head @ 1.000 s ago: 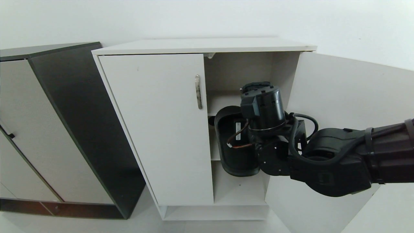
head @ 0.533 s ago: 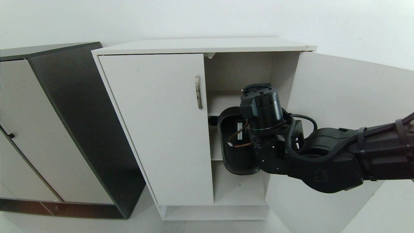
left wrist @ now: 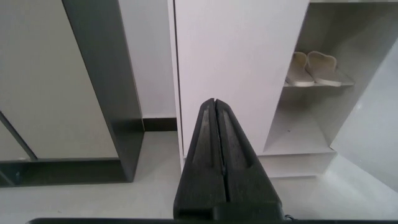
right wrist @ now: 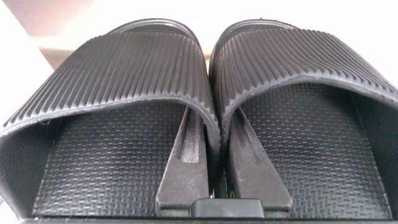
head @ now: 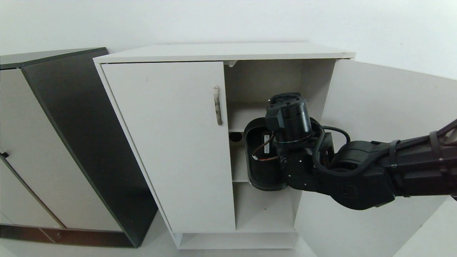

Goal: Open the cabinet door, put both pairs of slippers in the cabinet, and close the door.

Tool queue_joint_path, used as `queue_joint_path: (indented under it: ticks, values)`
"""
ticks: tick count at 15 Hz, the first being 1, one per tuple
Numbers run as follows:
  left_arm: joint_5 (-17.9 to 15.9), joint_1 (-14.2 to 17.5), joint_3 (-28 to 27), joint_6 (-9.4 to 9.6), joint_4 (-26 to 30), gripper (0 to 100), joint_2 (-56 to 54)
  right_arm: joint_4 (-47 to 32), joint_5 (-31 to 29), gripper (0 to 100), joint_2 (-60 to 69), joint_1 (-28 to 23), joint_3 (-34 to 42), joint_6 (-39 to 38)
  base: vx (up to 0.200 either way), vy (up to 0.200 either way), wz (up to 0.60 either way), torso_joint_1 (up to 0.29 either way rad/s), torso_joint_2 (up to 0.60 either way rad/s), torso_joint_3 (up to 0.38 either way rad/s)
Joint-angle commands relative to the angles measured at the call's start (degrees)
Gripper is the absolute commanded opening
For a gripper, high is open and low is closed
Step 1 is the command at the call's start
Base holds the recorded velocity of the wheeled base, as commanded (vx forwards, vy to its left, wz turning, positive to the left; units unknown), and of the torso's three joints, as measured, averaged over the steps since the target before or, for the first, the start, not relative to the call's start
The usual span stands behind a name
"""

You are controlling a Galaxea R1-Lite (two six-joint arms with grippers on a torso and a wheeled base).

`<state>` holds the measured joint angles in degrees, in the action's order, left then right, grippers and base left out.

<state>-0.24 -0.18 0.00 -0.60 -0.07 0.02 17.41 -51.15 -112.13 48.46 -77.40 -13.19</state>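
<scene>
A plain white wall [head: 228, 18] backs a white cabinet [head: 221, 51] at the frame's centre, with a dark cabinet [head: 82, 142] at its left. We see the white one's left door [head: 167, 142] shut and its right door [head: 375, 107] swung wide. Our right gripper [right wrist: 212, 118] clamps the black slippers [head: 262, 167] by their touching inner walls, in the open half at mid height; whether they touch a shelf, we cannot tell. The pale slippers [left wrist: 314, 67] sit on a shelf inside. Our left gripper [left wrist: 214, 106] is closed on nothing
</scene>
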Motion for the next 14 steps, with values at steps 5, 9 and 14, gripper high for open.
queue_joint_path:
  ticks: [5,9,14]
  values:
    - [-0.11,0.01,0.00,-0.02,-0.01,0,-0.02,0.08,-0.09,0,-0.11,0.06,0.05,0.09,0.200,0.000,0.00,0.004,0.00,0.003]
    - [-0.02,0.01,0.00,-0.02,-0.01,0,-0.02,0.17,-0.09,0,-0.20,-0.12,0.14,0.09,0.200,0.000,0.00,0.004,0.00,0.002]
    - [-0.02,0.01,0.00,-0.02,-0.01,0,-0.02,0.52,0.79,0,-0.63,-1.96,0.05,-0.08,0.000,0.000,0.00,0.000,0.00,0.000]
